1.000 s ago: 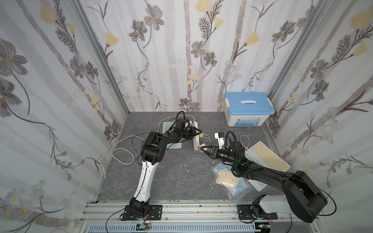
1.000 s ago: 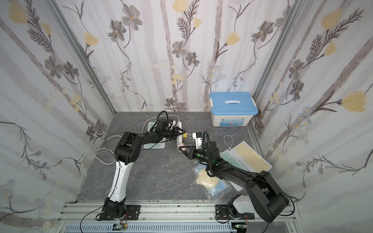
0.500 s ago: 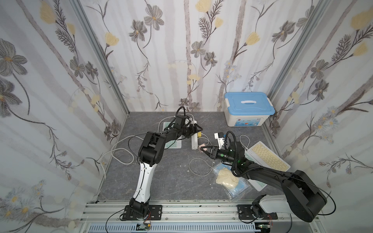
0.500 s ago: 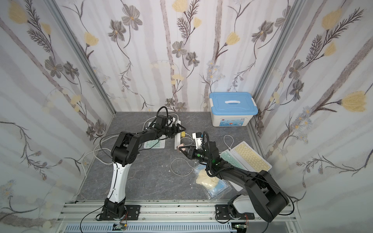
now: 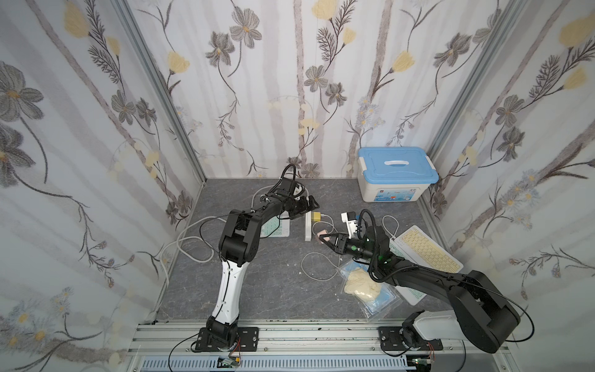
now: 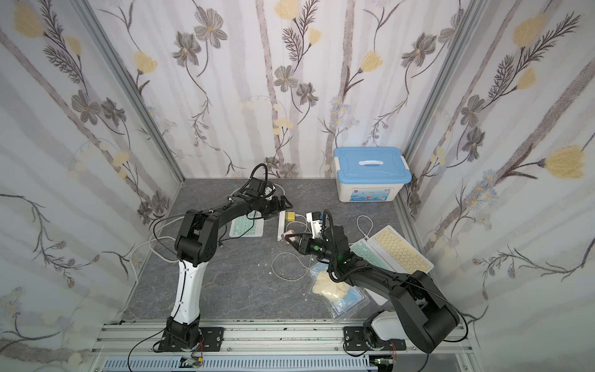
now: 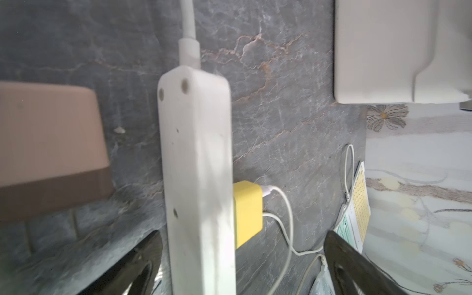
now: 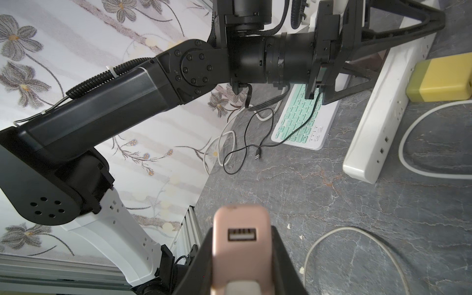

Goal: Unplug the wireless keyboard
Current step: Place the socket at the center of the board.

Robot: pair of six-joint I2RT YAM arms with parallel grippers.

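A mint-green keyboard [image 5: 277, 228] lies left of the white power strip [image 5: 308, 230]. Its black cable ends in a loose USB plug [image 8: 258, 156] on the floor. My right gripper [image 5: 323, 241] is shut on a pink charger [image 8: 240, 229] at the strip's near end, and the charger's USB port is empty. My left gripper [image 5: 311, 203] stands open over the strip's far end, its fingers [image 7: 143, 255] on either side of the strip [image 7: 196, 153] without touching it. A yellow charger [image 5: 316, 216] sits in the strip with white cables in it.
A yellow keyboard [image 5: 426, 249] lies at the right on another mint one. A blue-lidded box [image 5: 397, 174] stands at the back right. A plastic bag with gloves [image 5: 360, 285] and a white cable loop [image 5: 317, 267] lie in front. A pinkish block [image 7: 51, 140] sits beside the strip's far end.
My left gripper has opened and drawn back a little toward the strip's far end. The right gripper has stayed put with the pink charger.
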